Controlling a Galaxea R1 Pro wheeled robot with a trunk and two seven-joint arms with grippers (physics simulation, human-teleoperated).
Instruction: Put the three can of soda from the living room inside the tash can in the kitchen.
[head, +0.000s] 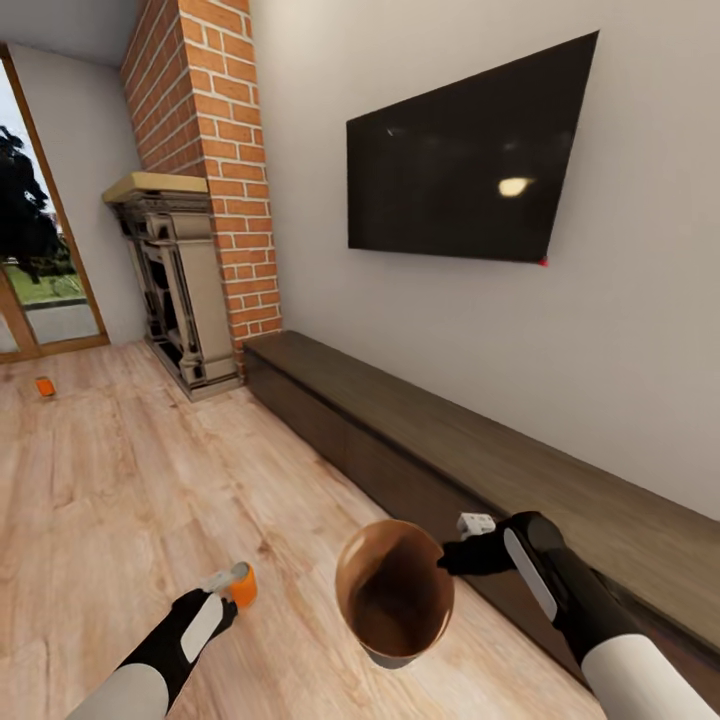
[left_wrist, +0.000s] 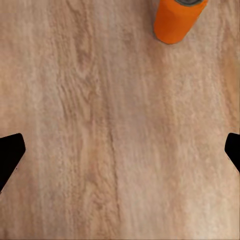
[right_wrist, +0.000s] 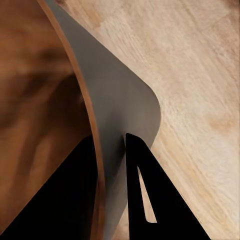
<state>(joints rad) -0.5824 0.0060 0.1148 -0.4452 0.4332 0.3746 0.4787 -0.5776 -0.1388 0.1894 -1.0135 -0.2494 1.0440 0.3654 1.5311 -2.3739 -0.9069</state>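
Left gripper (left_wrist: 120, 150) is spread wide, empty, hovering over the light wood floor (head: 150, 480) with a bright orange soda can (left_wrist: 176, 20) standing just ahead of its fingers. Right gripper (right_wrist: 112, 170) is pinched narrow on the rim of the pale grey, brown-lined round bin (head: 393, 590), held up near and right of that can. A second orange can (head: 45, 387) sits far left by the glass door; no third can in sight. Risks, as I judge: a wide approach could knock the near can over and roll it; the thin rim pinch could let the bin swing or slip.
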